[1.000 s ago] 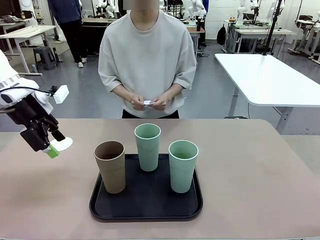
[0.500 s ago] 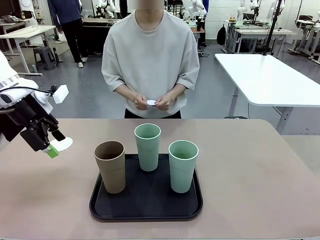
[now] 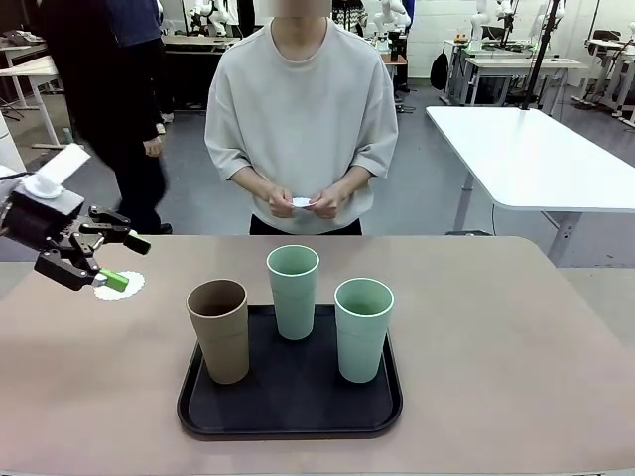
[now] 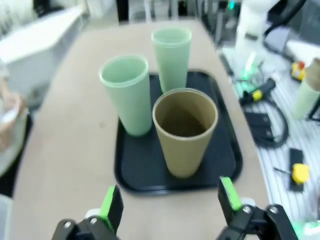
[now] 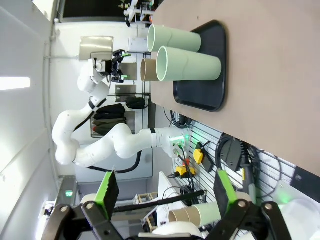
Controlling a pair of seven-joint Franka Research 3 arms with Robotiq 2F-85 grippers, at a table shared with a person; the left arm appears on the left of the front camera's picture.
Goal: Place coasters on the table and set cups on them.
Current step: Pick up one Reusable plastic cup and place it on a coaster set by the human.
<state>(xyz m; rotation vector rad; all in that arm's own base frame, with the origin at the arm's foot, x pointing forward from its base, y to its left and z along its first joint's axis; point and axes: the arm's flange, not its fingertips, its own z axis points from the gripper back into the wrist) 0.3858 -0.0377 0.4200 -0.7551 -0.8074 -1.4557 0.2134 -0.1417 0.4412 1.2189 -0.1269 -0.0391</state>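
Front view: my left pincer (image 3: pixel 127 263) hangs over the table's (image 3: pixel 516 337) left edge, jaws spread wide and holding nothing. One white lacy coaster (image 3: pixel 124 291) lies flat on the table just beneath it, near the left edge toward the far side. My lower green pad (image 3: pixel 114 281) overlaps its rim, but they do not touch. A black tray (image 3: pixel 298 397) sits mid-table by the near edge, carrying three upright cups: a tan-brown cup (image 3: pixel 218 332) at its left, a mint cup (image 3: pixel 293 293) at its far middle, a second mint cup (image 3: pixel 363 332) at its right. At the far edge a person's hands (image 3: pixel 322 205) pinch a small white thing (image 3: pixel 301 202). Right wrist view: my right pincer (image 5: pixel 166 192) is spread wide and empty, well apart from the tray.
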